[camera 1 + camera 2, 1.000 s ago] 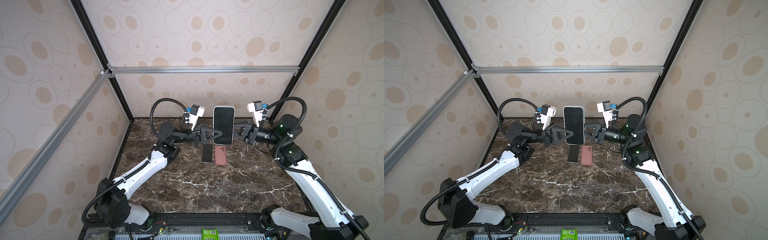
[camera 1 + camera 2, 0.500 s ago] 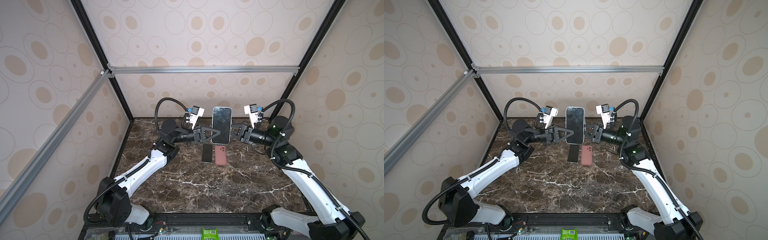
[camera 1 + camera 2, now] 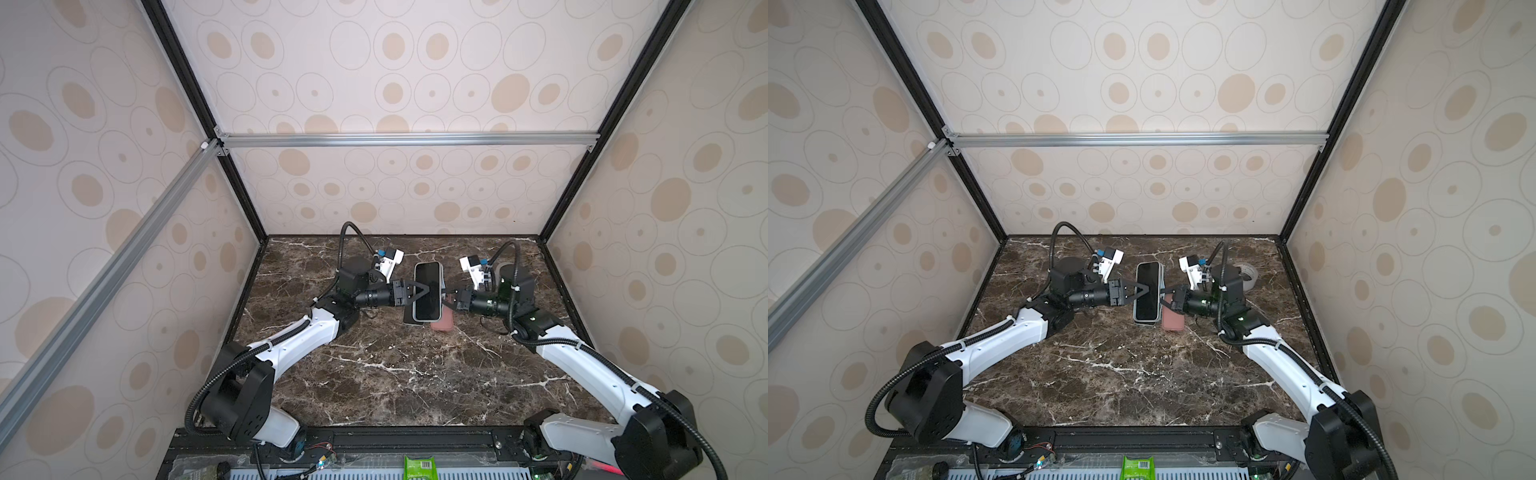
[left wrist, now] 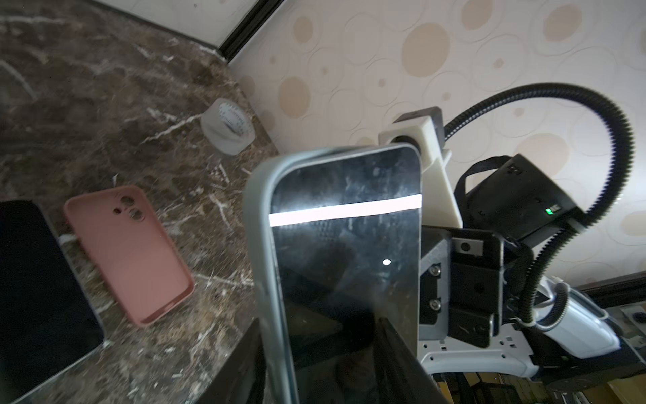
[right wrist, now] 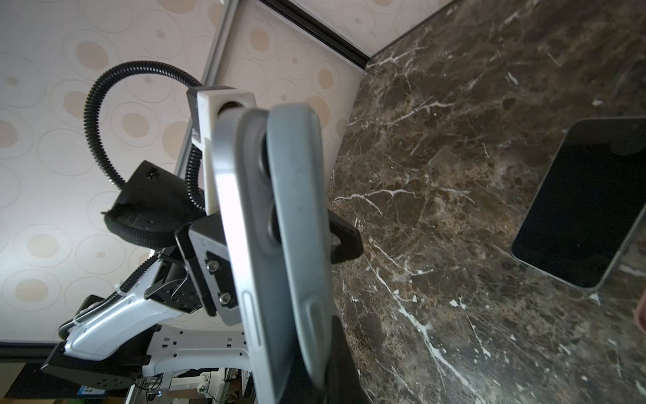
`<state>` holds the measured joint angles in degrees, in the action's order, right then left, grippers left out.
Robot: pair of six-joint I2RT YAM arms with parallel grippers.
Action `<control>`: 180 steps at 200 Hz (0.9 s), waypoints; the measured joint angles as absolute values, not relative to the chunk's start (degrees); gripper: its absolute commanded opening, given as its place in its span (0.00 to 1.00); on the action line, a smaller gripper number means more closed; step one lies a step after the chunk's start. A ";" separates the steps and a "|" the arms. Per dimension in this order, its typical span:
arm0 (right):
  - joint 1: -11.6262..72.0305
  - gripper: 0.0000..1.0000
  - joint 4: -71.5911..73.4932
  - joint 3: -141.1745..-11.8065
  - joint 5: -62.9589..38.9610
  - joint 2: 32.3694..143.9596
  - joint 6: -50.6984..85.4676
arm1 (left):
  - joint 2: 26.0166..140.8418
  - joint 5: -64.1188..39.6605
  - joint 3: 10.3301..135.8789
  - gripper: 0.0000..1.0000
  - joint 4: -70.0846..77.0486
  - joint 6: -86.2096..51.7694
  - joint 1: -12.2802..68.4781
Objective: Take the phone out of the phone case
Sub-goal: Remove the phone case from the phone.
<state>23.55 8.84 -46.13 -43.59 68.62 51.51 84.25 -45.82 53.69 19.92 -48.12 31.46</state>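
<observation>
Peeling the phone point(image 3: 428, 309) out of its grey phone case point(image 5: 297, 210), in the air above the middle-far part of the marble table point(image 3: 374, 374). The screen faces the top camera. In the right wrist view the case back gapes from the silver frame at one end and hugs it at the other, so the separation looks part done.

The right gripper point(image 3: 448, 297), at the phone's right edge, is closed tight, apparently on the thin case wall alone. The left gripper point(image 3: 420, 291) straddles the left edge with jaws parted, one finger across the screen and one finger point(image 5: 344, 241) behind the case back. Whether either pad touches cannot be told.

For a clean step, the left gripper should close on the phone where its frame is bare, clear of the case lip. Only then should the right gripper draw the case away, starting from the gaping end. With only one firm hold, the phone may tip.

Below lie a second phone point(image 4: 35, 297) and, just right of it, a pink case point(image 4: 129, 252). A tape roll point(image 4: 227, 131) sits far right.
</observation>
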 measured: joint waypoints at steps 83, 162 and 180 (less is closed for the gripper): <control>28.42 0.00 20.01 -38.81 -39.29 76.16 54.89 | 83.29 -38.50 49.32 0.68 12.43 -43.77 31.31; 33.30 0.00 20.51 -36.05 -29.12 81.84 53.91 | 80.34 -26.09 49.32 0.78 3.27 -40.34 32.36; 35.20 0.00 19.20 -36.03 -24.99 82.02 53.91 | 80.42 -20.58 49.91 0.75 -0.71 -40.23 34.44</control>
